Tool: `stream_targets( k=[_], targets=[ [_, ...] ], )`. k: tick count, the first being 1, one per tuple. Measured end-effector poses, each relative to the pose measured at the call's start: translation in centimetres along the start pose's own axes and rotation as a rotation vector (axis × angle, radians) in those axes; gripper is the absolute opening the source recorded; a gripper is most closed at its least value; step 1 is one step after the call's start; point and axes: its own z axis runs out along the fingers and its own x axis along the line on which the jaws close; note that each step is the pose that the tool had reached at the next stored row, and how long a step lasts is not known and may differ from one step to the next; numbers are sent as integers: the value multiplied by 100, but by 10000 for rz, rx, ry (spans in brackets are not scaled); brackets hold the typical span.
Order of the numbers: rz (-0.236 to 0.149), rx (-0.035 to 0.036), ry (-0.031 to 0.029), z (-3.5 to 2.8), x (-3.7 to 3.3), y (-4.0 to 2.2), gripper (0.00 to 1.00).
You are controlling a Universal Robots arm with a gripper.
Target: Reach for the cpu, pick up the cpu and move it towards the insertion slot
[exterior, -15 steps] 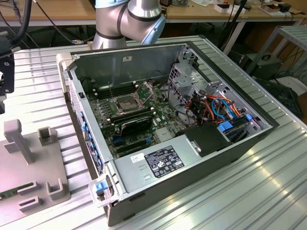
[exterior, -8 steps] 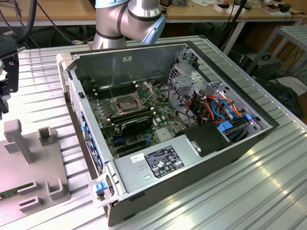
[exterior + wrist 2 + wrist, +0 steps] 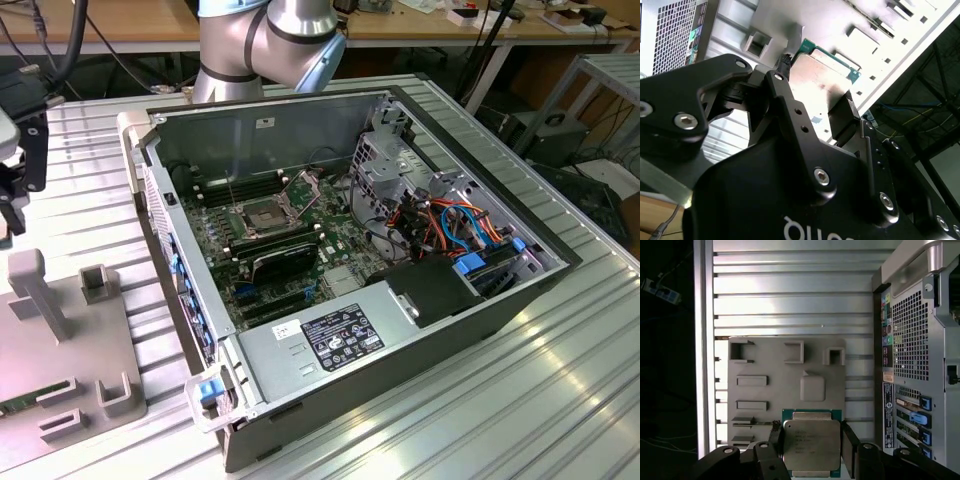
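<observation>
Holding the cpu by two opposite edges, fingers of the gripper closed on it, over the grey fixture plate; best kept level and firmly pinched toward the insertion slot

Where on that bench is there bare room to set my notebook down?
The ribbed table is bare at the exterior view's right of the computer case. Inside the case is crowded; so is the grey block plate.

Ribbed table bears a computer case and grey plate.
</observation>
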Motion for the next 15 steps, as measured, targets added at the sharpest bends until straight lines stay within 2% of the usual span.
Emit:
stream_targets(
  k=[15],
  targets=[
    [0,0,0,-1,-86,1,55]
  ],
)
